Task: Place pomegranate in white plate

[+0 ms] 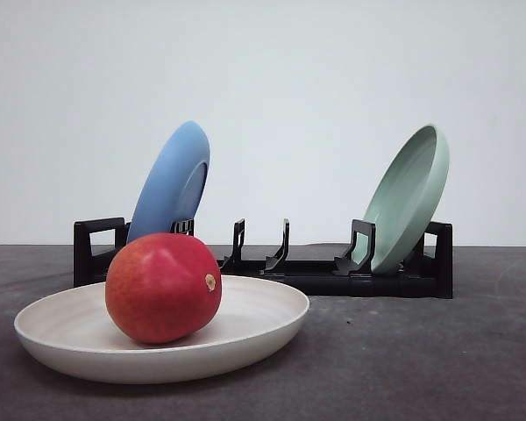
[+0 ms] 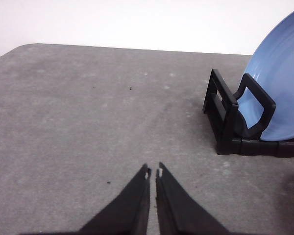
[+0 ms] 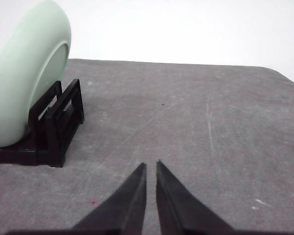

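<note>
Pomegranate [image 1: 163, 287] is already sitting inside the white plate [image 1: 263, 320], resting on the plate's floor a little left of its middle, its tan nub turned toward the right. Judging from that, the placing step is looking finished, and nothing is calling for a further grasp; the next move is likely no more than keeping both arms clear of the plate. The left gripper [image 2: 153, 173] is hanging over bare table with its fingers nearly touching, holding nothing, and the right gripper [image 3: 151, 166] is doing the same on its side, its fingers drawn close with a thin gap between them. Behind the white plate a black rack [image 1: 316, 272] is standing, carrying a blue plate [image 1: 171, 180] leaning at its left end and a green plate [image 1: 412, 193] leaning at its right end. The table [image 1: 438, 360] is showing as a dark grey, matte, lightly scuffed surface with faint pale streaks, and a plain white wall [image 1: 316, 79] is rising behind it.
</note>
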